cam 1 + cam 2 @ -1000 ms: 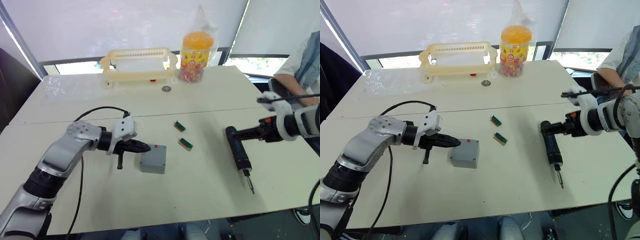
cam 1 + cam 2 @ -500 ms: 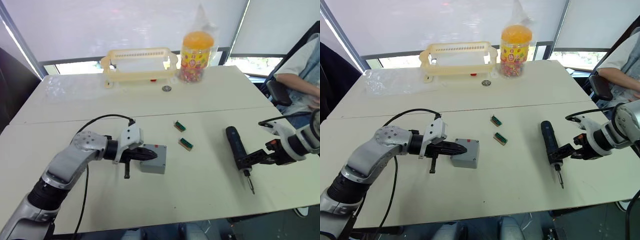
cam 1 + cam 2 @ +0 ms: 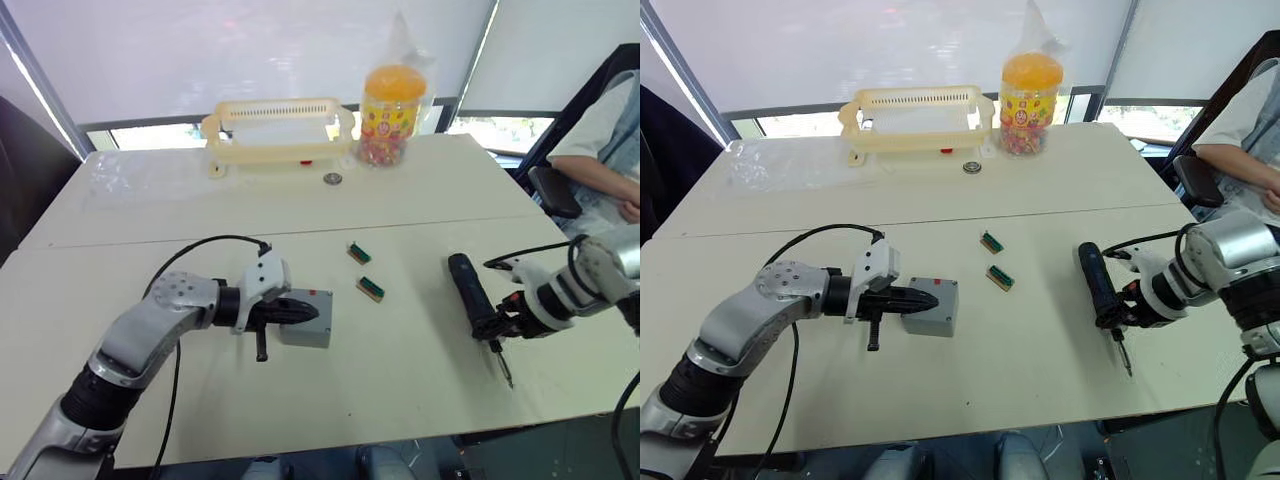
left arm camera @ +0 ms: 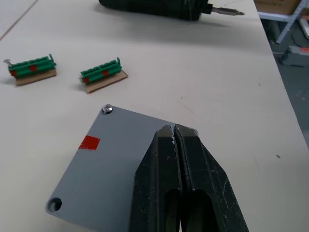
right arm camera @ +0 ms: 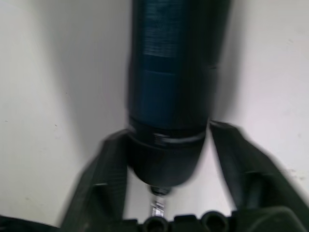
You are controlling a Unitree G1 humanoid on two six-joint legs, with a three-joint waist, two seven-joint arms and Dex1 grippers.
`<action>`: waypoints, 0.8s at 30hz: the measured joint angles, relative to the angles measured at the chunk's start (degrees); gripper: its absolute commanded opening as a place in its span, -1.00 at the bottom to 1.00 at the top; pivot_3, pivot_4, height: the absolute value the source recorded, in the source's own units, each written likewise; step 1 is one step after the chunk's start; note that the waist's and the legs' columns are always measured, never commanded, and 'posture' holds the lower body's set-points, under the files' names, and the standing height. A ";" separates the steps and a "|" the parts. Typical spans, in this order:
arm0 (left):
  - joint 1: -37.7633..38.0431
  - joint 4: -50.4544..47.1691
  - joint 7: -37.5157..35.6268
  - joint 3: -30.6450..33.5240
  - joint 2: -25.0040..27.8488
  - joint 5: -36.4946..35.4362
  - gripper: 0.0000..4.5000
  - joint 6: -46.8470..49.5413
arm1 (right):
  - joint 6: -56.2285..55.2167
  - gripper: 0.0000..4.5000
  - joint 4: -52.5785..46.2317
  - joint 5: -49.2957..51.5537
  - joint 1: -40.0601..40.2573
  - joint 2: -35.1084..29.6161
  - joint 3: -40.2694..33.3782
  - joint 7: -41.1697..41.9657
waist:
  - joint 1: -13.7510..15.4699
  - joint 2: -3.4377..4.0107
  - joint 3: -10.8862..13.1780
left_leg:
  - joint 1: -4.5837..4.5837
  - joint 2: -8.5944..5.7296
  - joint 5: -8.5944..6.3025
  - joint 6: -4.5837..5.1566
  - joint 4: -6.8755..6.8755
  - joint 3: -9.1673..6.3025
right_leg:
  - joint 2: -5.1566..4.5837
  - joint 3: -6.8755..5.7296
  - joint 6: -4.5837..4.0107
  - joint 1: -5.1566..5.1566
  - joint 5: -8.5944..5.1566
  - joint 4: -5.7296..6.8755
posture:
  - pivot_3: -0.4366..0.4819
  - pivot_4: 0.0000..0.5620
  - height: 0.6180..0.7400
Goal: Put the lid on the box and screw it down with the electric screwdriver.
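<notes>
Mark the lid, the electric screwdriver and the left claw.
lid (image 4: 104,162), left wrist view, bare grey top face.
electric screwdriver (image 3: 1093,281), right eye view, black barrel.
left claw (image 4: 175,133), left wrist view, between the shut fingertips over the lid.

Two green connector blocks (image 4: 32,71) (image 4: 103,79), one box (image 3: 931,306), one electric screwdriver (image 3: 1097,285), one basket (image 3: 917,120), perhaps one coin (image 3: 972,167).

Silver-grey jointed arms, black forearm sections, white wrist camera housings, black cables looped alongside; black two-finger grippers fitted.
</notes>
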 measured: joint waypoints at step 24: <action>-6.46 13.74 -8.22 1.83 2.74 0.17 -1.00 -3.19 | -51.76 -0.24 -22.29 -6.70 10.47 36.31 -34.79 -0.79 | -0.29 0.43 0.21 | -0.82 -0.01 0.15 -0.26 0.05 0.07 | 0.01 0.15 0.06 -0.99 0.18 0.37 | -0.05 -0.47 1.00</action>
